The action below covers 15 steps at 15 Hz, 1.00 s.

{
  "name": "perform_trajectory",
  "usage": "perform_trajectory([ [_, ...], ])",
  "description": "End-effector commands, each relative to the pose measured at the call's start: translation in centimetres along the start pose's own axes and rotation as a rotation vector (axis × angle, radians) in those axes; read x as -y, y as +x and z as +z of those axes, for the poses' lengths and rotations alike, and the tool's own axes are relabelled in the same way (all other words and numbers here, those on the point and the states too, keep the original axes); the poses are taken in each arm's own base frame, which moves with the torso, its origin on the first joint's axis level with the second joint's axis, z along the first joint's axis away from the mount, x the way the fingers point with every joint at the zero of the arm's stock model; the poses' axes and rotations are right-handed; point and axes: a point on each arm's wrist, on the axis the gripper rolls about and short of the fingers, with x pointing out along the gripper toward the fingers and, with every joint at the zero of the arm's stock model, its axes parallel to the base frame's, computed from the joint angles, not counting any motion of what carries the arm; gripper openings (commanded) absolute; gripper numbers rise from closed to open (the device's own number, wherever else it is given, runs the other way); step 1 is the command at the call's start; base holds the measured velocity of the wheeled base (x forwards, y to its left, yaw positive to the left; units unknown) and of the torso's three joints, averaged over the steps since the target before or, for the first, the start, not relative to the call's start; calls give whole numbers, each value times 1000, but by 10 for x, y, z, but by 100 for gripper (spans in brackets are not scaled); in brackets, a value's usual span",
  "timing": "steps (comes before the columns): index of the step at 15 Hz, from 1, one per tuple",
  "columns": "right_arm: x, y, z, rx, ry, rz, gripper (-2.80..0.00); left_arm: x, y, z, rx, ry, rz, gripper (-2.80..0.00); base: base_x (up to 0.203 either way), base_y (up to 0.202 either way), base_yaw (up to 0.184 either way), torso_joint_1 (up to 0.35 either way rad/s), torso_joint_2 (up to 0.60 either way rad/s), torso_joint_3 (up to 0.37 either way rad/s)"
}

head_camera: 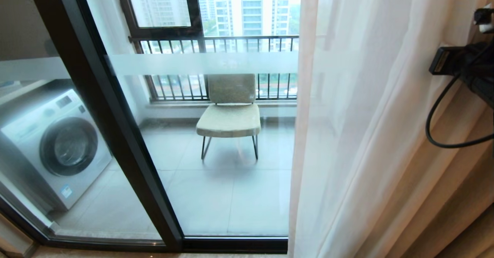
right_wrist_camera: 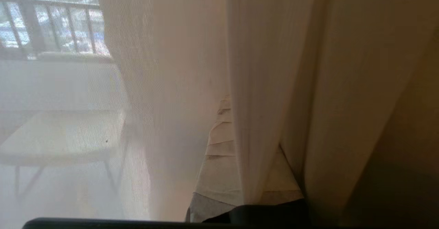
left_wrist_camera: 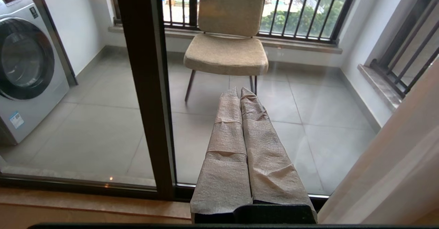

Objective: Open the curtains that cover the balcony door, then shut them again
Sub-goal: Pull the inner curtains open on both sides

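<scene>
Curtains mostly drawn aside, right gripper buried in the sheer.

The large dark-framed glass balcony door [head_camera: 162,146] stands mostly uncovered; the tall beige pleated curtains with thin white sheers [head_camera: 362,142] hang bunched at its right. Opening looks unfinished: the cloth must be drawn further rightward off the glass. The right gripper [right_wrist_camera: 236,126], shut, has sheer draped over it; whether cloth is pinched I cannot tell. The left gripper [left_wrist_camera: 240,92] is shut, empty. The washing machine's [head_camera: 54,146] drum contents are unclear.

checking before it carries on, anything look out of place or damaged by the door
Nothing stands out. The curtains hang bunched at the right of the balcony door, whose glass looks intact; the chair behind it stands upright.
</scene>
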Motion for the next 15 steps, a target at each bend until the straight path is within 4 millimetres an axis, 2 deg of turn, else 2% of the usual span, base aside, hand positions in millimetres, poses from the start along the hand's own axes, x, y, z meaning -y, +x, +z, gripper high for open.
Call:
perform_trajectory([
  [1,0,0,1,8,0,-2,-280,0,0,0,1,-1,0,-280,0,-191,0,2,2,7],
  [6,0,0,1,8,0,-2,-280,0,0,0,1,-1,2,-280,0,-167,0,3,0,1],
  [15,1,-2,4,15,0,-3,-280,0,0,0,1,-1,0,-280,0,0,0,0,0,0],
])
